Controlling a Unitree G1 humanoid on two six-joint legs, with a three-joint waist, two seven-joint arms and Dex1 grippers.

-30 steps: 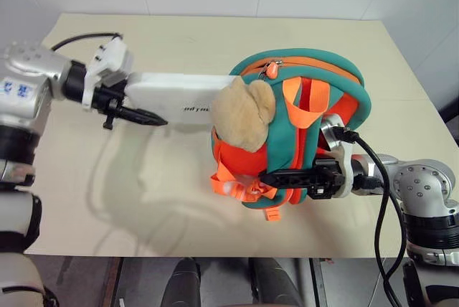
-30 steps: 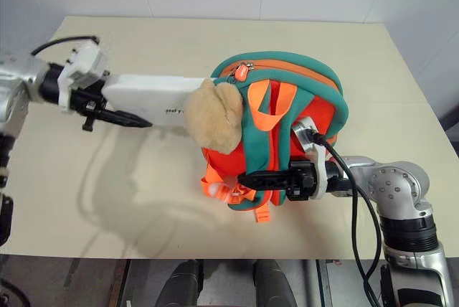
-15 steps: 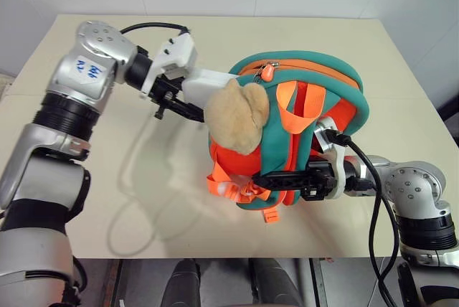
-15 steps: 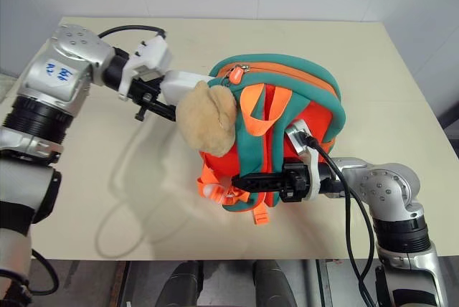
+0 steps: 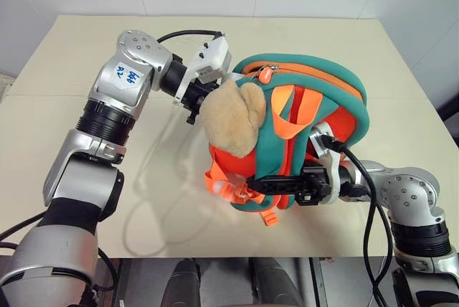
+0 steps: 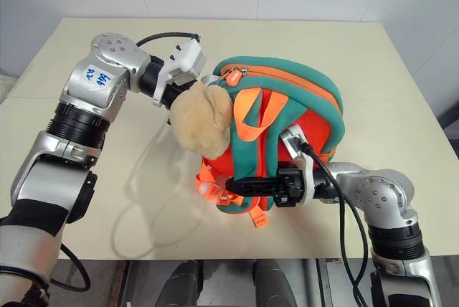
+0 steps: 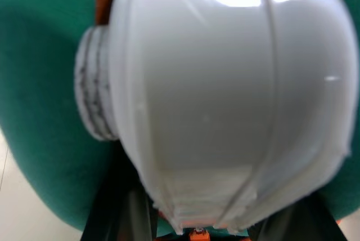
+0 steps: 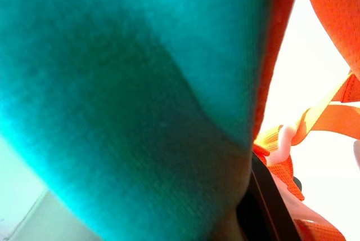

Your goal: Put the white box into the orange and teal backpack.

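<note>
The orange and teal backpack [image 5: 308, 128] stands propped up near the middle of the cream worktop [image 5: 86, 56], its teal-trimmed mouth turned toward the robot's left side, with a tan plush toy [image 5: 231, 117] hanging over that opening and orange webbing straps [image 5: 237, 189] dangling at its lower edge.

The left tool [image 5: 195, 102] is pressed right up against the bag's mouth, just behind the plush toy. From the wrist view the white box [image 7: 230, 100] sits directly ahead of it, a rounded white end framed by teal fabric, so the box lies inside the opening of the bag with only its near end showing. From the head views just a sliver of white is visible between the tool and the toy (the plush hides the rest). I cannot tell whether the left tool's fingers are pinching the box or standing apart from it; they are hidden behind the toy.

The right tool [image 5: 262, 183] reaches across the front of the backpack from the robot's right, its black fingers closed on the bag's teal strap and orange webbing low on the bag. A black cable [image 5: 373, 199] loops from that wrist down off the worktop's near edge.
</note>
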